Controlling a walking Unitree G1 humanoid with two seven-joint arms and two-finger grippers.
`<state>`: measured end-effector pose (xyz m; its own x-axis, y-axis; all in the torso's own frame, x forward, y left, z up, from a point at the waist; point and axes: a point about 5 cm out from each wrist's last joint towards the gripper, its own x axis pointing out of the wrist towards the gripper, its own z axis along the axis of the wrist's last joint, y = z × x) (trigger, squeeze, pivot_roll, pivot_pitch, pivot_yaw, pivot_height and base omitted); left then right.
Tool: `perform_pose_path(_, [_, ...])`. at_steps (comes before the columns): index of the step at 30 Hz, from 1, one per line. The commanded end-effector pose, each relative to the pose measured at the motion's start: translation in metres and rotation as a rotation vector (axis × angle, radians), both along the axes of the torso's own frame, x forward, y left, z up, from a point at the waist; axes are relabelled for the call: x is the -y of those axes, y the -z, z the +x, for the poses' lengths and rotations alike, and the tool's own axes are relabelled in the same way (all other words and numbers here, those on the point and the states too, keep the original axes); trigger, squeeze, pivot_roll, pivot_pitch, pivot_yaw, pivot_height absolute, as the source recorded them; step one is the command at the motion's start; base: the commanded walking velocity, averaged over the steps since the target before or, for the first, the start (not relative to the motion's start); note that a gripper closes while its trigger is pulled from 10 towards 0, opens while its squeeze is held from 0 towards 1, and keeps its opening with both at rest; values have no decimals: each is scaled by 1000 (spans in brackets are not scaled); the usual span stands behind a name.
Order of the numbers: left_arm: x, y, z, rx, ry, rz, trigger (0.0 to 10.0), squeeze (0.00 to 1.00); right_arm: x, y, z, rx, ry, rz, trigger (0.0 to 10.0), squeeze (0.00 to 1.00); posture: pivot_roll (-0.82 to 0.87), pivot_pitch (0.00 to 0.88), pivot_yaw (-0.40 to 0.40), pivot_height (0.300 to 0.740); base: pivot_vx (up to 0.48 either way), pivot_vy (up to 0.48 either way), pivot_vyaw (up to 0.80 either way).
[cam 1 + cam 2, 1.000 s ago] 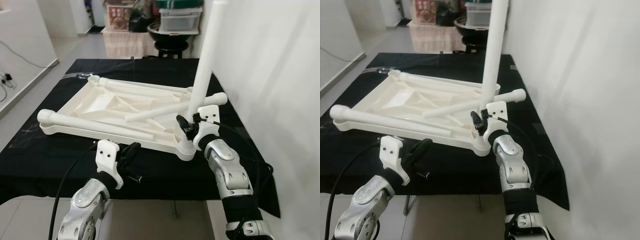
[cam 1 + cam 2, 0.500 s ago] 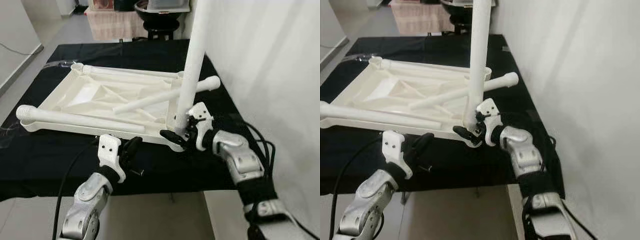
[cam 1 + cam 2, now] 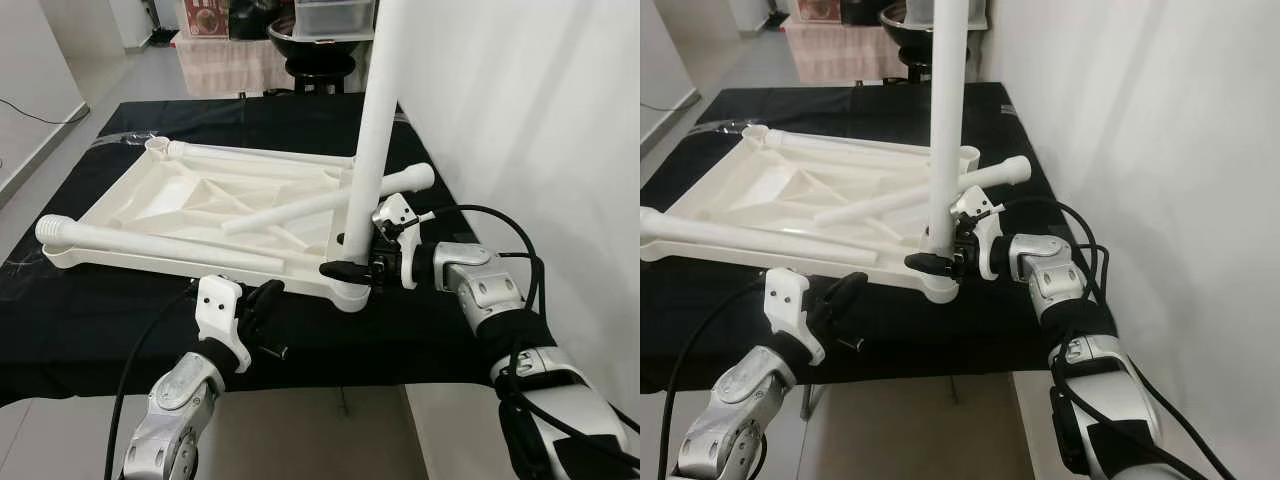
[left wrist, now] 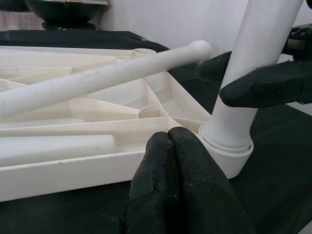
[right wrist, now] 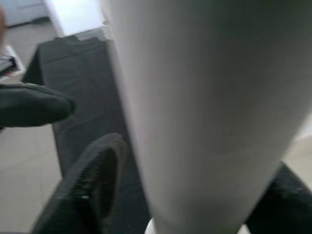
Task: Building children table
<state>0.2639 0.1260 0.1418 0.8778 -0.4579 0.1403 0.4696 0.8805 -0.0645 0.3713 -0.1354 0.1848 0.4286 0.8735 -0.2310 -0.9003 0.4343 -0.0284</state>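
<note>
Right hand [image 3: 352,268] open round the foot of the upright leg [image 3: 372,140], seated in the near corner socket of the upturned tabletop [image 3: 190,205] on the desk [image 3: 90,320]. Left hand [image 3: 262,305] closed, empty, just short of the rim. Likely to cross-thread or tip if twisted off-axis, unbraced tabletop sliding

You faced a worktop [image 3: 90,330] draped in black cloth, set against a plain white wall [image 3: 530,120] on the right. Grey tiled floor [image 3: 30,130] lay to the left. Beyond the far edge stood a black round stool [image 3: 318,68] and stacked storage boxes [image 3: 335,15].
</note>
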Motion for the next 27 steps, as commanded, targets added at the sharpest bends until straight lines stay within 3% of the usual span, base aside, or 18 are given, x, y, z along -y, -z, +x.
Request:
perform_pose_path(1, [0, 4, -2, -12, 1, 10, 10000, 0, -6, 1, 0, 2, -39, 5, 0, 0, 21, 73, -15, 740, 0, 0, 0])
perform_pose_path(9, [0, 3, -3, -12, 1, 6, 10000, 0, 3, 9, -2, 13, 64, 67, 0, 0, 12, 76, -11, 740, 0, 0, 0])
perform_pose_path(11, [0, 3, -3, -13, 2, 5, 10000, 0, 7, 15, -5, 11, 142, 79, 0, 0, 10, 79, -11, 740, 0, 0, 0])
perform_pose_path(12, [0, 3, -3, -12, 3, 4, 10000, 0, 7, 24, -11, -6, 264, 105, 0, 0, 2, 83, -12, 740, 0, 0, 0])
perform_pose_path(15, [-1, 3, -3, -12, 3, 3, 10000, 0, 7, 27, -13, -13, 301, 114, 0, 0, -2, 84, -12, 740, 0, 0, 0])
perform_pose_path(17, [-2, 2, -3, -12, 5, 3, 10000, 0, 5, 44, -19, 9, 694, 106, 0, 0, -11, 89, -8, 740, 0, 0, 0])
perform_pose_path(19, [-2, 2, -3, -12, 8, 4, 10000, 0, -5, 55, -42, 36, 834, 82, 0, 0, -5, 90, -11, 740, 0, 0, 0])
perform_pose_path(22, [-3, 3, -3, -14, 7, 7, 10000, 0, -14, 48, -39, 97, 763, 63, 0, 0, -10, 81, -3, 740, 0, 0, 0])
perform_pose_path(27, [-3, 3, -2, -14, 10, 10, 10000, 0, -19, 48, -37, 69, 728, 68, 0, 0, -3, 80, -10, 740, 0, 0, 0])
